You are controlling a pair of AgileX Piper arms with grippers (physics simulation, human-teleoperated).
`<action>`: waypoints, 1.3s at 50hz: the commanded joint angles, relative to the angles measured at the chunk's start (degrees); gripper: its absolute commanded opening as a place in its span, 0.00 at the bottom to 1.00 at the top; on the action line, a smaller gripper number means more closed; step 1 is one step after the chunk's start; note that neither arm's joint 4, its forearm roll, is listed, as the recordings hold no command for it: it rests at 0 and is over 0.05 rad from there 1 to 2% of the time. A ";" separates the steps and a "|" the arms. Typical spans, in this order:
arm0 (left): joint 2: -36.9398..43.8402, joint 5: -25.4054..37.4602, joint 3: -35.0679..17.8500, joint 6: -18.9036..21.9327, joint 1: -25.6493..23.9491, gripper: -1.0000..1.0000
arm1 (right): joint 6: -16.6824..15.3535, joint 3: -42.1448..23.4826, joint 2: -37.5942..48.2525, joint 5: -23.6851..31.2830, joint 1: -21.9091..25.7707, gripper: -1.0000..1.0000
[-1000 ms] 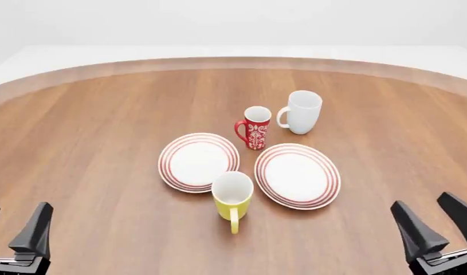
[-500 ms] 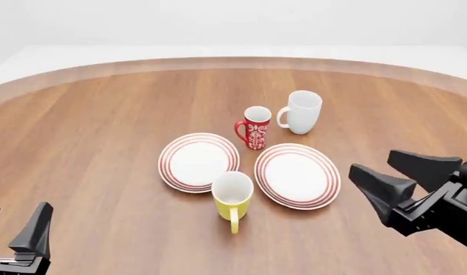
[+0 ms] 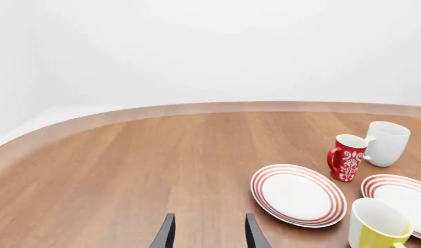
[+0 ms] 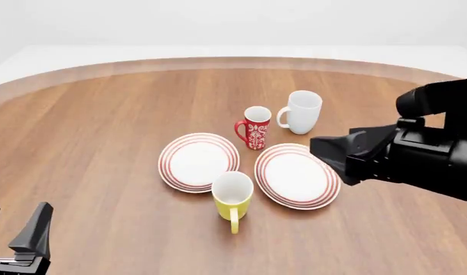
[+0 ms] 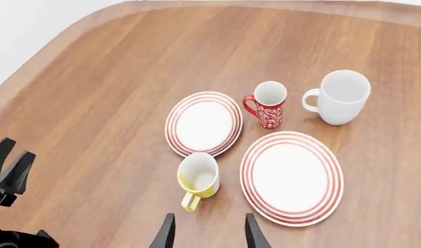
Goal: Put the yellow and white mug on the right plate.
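The yellow and white mug [image 4: 233, 196] stands upright on the table, just in front of the gap between the two plates, its handle pointing toward the near edge. The right plate [image 4: 297, 175] lies bare beside it. My right gripper [image 4: 336, 158] hangs open above that plate's right rim, fingers pointing left, holding nothing. In the right wrist view the mug [image 5: 198, 175] and right plate [image 5: 292, 177] lie below the open right gripper [image 5: 208, 232]. My left gripper [image 4: 15, 216] rests open at the near left corner. The left wrist view shows the mug [image 3: 375, 228] off to one side.
A second ringed plate [image 4: 199, 161] lies left of the right plate. A red-and-white patterned mug [image 4: 255, 127] and an all-white mug [image 4: 302, 112] stand behind the plates. Bare wood stretches out on the left of the table.
My right arm has lifted from the near right corner and swung up and leftward over the right plate's edge. The left arm and all the dishes have stayed still.
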 commanded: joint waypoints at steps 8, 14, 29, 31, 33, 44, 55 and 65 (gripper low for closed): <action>0.00 0.00 0.00 0.00 0.00 1.00 | 6.80 -5.58 6.05 4.01 6.70 1.00; 0.00 0.00 0.00 0.00 0.00 1.00 | 4.22 -7.02 7.04 4.21 8.45 1.00; 0.00 0.00 0.00 0.00 0.00 1.00 | 4.22 -7.03 7.05 4.21 8.45 1.00; 0.00 0.00 0.00 0.00 0.00 1.00 | 4.22 -7.03 7.05 4.21 8.45 1.00; 0.00 0.00 0.00 0.00 0.00 1.00 | 4.77 -7.71 7.15 4.57 8.82 1.00; 0.00 0.00 0.00 0.00 0.00 1.00 | 7.40 -11.72 11.18 6.50 10.82 1.00; 0.00 0.00 0.00 0.00 0.00 1.00 | 9.05 -16.51 17.32 7.66 13.93 1.00; 0.00 0.00 0.00 0.00 0.00 1.00 | 11.65 -17.80 19.83 7.35 15.77 1.00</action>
